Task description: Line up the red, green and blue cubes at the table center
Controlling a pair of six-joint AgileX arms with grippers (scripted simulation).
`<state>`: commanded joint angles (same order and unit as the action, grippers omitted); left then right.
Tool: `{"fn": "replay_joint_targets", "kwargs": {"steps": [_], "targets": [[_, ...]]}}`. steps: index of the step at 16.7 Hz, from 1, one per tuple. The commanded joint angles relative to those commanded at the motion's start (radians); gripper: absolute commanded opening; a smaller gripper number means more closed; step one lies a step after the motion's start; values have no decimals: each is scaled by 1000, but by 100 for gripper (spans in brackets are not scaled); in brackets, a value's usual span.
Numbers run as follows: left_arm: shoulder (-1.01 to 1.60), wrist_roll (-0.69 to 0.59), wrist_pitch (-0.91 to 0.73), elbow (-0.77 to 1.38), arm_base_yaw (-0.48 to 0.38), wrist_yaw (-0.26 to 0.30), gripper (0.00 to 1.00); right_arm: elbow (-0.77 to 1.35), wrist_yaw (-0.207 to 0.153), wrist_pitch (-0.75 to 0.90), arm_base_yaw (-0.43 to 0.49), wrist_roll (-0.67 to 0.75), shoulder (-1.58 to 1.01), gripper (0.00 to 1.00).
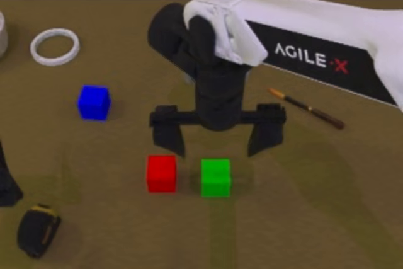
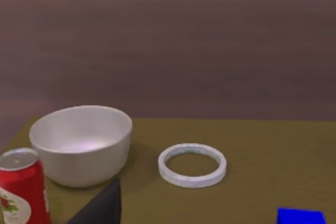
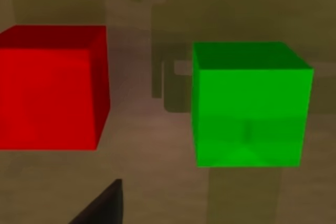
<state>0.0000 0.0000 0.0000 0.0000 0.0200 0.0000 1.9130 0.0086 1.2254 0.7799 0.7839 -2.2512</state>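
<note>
The red cube [image 1: 162, 173] and the green cube [image 1: 216, 177] sit side by side near the middle of the olive-brown table [image 1: 327, 206], with a small gap between them. The blue cube [image 1: 94, 102] lies apart, farther back and to the left. My right gripper [image 1: 217, 149] hovers open just behind the pair, with its fingers spread wider than the green cube and nothing held. The right wrist view shows the red cube [image 3: 50, 87] and the green cube [image 3: 249, 103] close up. My left arm [image 1: 6, 187] is parked at the table's left edge; one dark finger [image 2: 105, 205] shows in its wrist view.
A white ring [image 1: 55, 46] lies at the back left, beside a white bowl [image 2: 81, 142] and a red can [image 2: 21, 187]. A black tape measure [image 1: 38, 230] sits at the front left. A thin brush [image 1: 306, 108] lies to the right, under the right arm.
</note>
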Motion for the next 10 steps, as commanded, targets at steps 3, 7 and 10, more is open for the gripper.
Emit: {"fn": "replay_joint_targets", "kwargs": {"steps": [3, 7, 10], "targets": [[0, 0, 0, 0, 0, 0, 100, -2, 0, -3, -5, 0, -3, 100], [99, -4, -66, 99, -14, 3, 100, -81, 35, -51, -43, -50, 98, 100], [277, -11, -174, 274, -31, 5, 100, -222, 80, -138, -109, -129, 284, 100]]}}
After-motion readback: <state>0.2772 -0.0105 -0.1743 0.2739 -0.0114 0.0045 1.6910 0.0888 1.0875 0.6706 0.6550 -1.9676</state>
